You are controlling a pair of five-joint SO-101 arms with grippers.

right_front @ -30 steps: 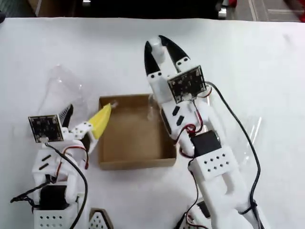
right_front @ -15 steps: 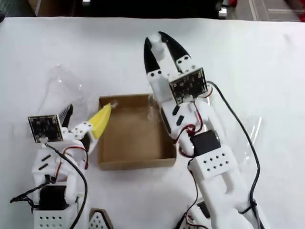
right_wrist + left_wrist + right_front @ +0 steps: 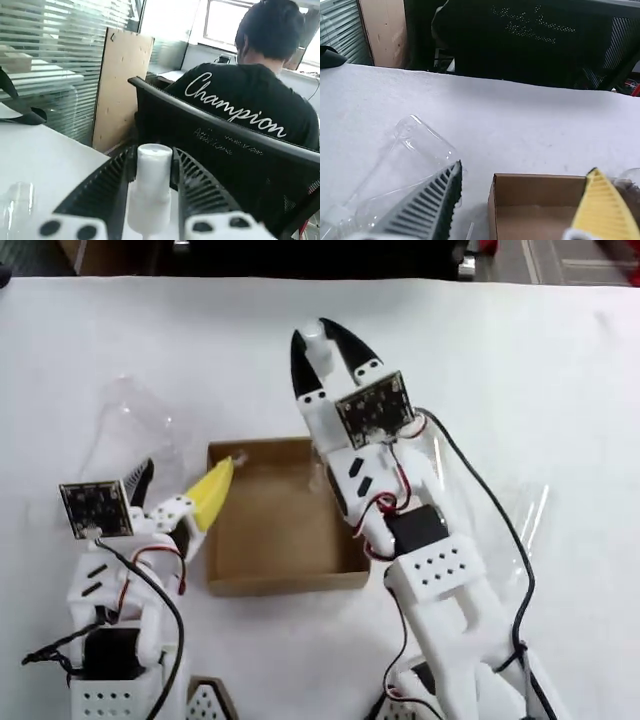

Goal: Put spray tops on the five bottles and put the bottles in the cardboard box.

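The right arm (image 3: 440, 580) is stretching out long over the table (image 3: 560, 390), with its forearm crossing the cardboard box's (image 3: 285, 582) right wall. The right pincer (image 3: 312, 332) is clamping a white spray top (image 3: 316, 340) between its two black fingers (image 3: 350, 340). In the right wrist view the spray top (image 3: 149, 185) is standing upright between them and poking out past the tips. The box is sitting behind that pincer, back toward the arm's base.

The left arm (image 3: 110, 640) is tucked in short, and the left pincer (image 3: 188, 468) is gaping wide open. Its yellow finger (image 3: 212, 495) is hanging over the box's edge. A clear bottle (image 3: 415, 150) is lying on its side just beyond the grey finger (image 3: 427, 202), on the side away from the box.
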